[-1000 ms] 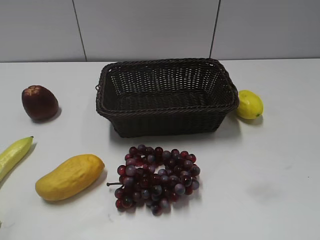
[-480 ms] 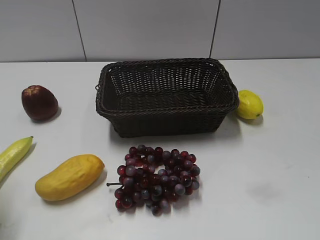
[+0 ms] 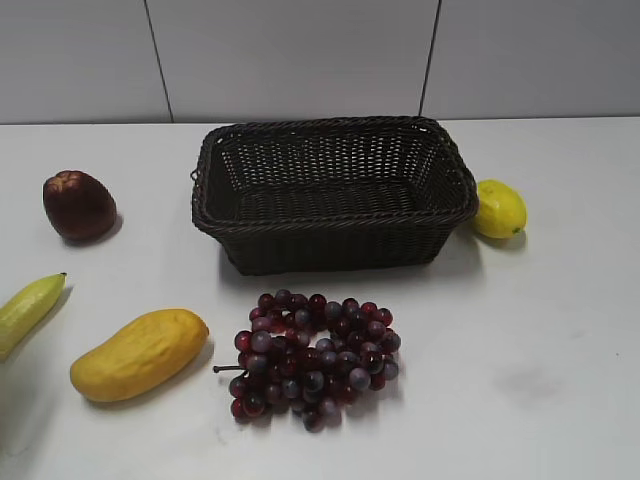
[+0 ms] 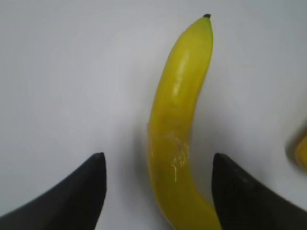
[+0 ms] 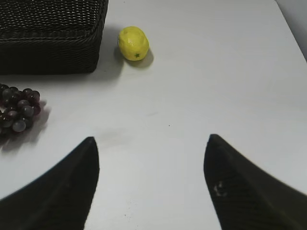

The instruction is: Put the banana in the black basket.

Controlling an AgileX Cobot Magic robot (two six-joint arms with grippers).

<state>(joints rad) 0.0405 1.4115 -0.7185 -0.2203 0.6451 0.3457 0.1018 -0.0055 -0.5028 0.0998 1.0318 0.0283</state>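
The banana (image 3: 27, 305) lies on the white table at the far left edge of the exterior view, partly cut off. In the left wrist view the banana (image 4: 178, 120) lies lengthwise between the two open fingers of my left gripper (image 4: 158, 165), closer to the right finger, with gaps on both sides. The black basket (image 3: 335, 190) stands empty at the back middle; its corner shows in the right wrist view (image 5: 50, 36). My right gripper (image 5: 151, 148) is open and empty over bare table. Neither gripper shows in the exterior view.
A yellow mango (image 3: 138, 353) lies right of the banana. A bunch of red grapes (image 3: 310, 355) lies in front of the basket. A dark red apple (image 3: 78, 205) sits at the back left. A lemon (image 3: 498, 208) sits beside the basket's right end.
A bit less of the banana's lower part shows at the left edge of the exterior view. The other fruits and the basket have not moved.
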